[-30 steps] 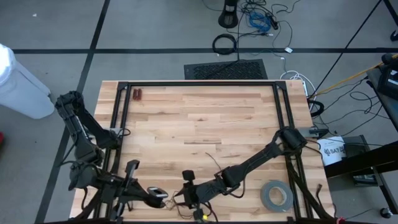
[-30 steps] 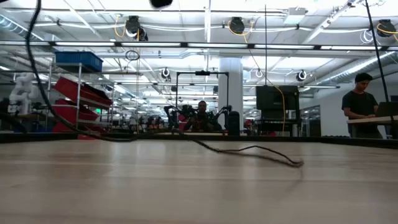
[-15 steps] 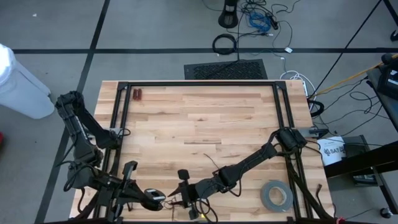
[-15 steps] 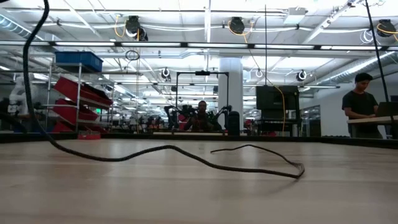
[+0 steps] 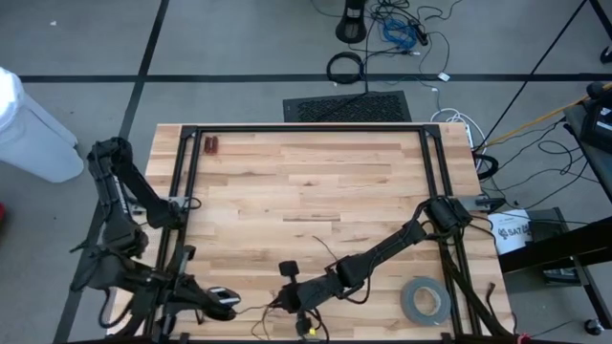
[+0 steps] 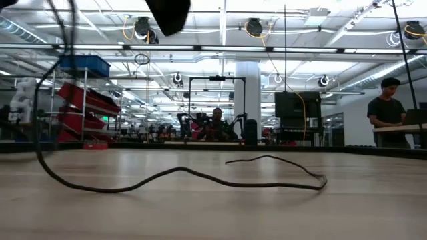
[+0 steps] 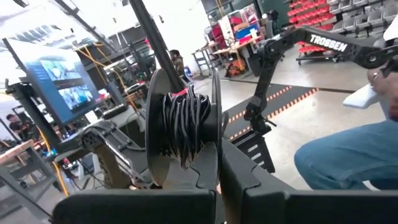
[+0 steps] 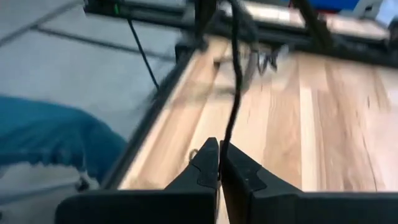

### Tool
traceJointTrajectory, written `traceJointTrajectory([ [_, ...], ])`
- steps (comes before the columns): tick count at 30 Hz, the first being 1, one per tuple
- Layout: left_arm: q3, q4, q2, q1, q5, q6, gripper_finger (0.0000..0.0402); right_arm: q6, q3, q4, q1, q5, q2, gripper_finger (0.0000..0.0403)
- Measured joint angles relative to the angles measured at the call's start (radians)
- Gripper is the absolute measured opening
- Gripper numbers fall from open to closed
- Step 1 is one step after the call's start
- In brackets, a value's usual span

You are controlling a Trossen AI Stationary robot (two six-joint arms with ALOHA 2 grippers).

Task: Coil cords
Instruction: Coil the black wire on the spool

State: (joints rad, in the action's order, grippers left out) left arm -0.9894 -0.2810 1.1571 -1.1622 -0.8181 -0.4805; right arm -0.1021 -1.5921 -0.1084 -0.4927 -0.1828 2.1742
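Observation:
A thin black cord (image 6: 200, 177) lies slack in a long wave on the wooden table (image 5: 316, 182), and its left part rises out of the low view. Part of it is wound on a small two-disc spool (image 7: 183, 121). My left gripper (image 5: 228, 304) is at the table's near left edge, shut on that spool. My right gripper (image 5: 274, 308) is just to its right, near the front edge, shut on the cord (image 8: 233, 93), which runs from its fingertips away over the table. My left gripper (image 7: 214, 171) pinches the rim of one spool disc (image 7: 215, 146) between its two fingers. The fingers point about level, and the spool stands on edge beyond them, clear of the table. My right gripper (image 8: 220, 149) pinches a single strand of the cord (image 8: 225, 138) between its fingertips. The fingers slant down toward the table. The strand leads straight away from the tips toward my left gripper.
A grey tape roll (image 5: 425, 299) lies at the near right. Two small red things (image 5: 211, 145) sit at the far left corner. Black frame rails (image 5: 306, 128) run along the far, left and right sides. A person's leg in blue jeans (image 8: 56, 137) is beside the near edge.
My right gripper has shut on the cord. My left gripper has gone toward the table's left edge with the spool. More of the cord has settled on the table, and its left part now sags in a slack curve.

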Motion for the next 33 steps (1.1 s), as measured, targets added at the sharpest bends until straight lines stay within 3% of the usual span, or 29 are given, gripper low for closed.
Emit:
traceJointTrajectory([
  [6,0.0,-0.026,-0.011,-0.074,-0.069,-0.062,0.0003,-0.019,-0.001,0.153,0.001,0.001,-0.002,0.0001],
  [22,0.0,-0.26,-0.013,-0.15,-0.072,-0.389,0.0003,-0.128,-0.001,0.781,0.011,-0.086,-0.145,0.0],
  [33,0.0,-0.289,-0.02,-0.17,-0.095,-0.419,0.0003,-0.314,-0.001,1.183,-0.075,-0.079,-0.315,0.0],
])
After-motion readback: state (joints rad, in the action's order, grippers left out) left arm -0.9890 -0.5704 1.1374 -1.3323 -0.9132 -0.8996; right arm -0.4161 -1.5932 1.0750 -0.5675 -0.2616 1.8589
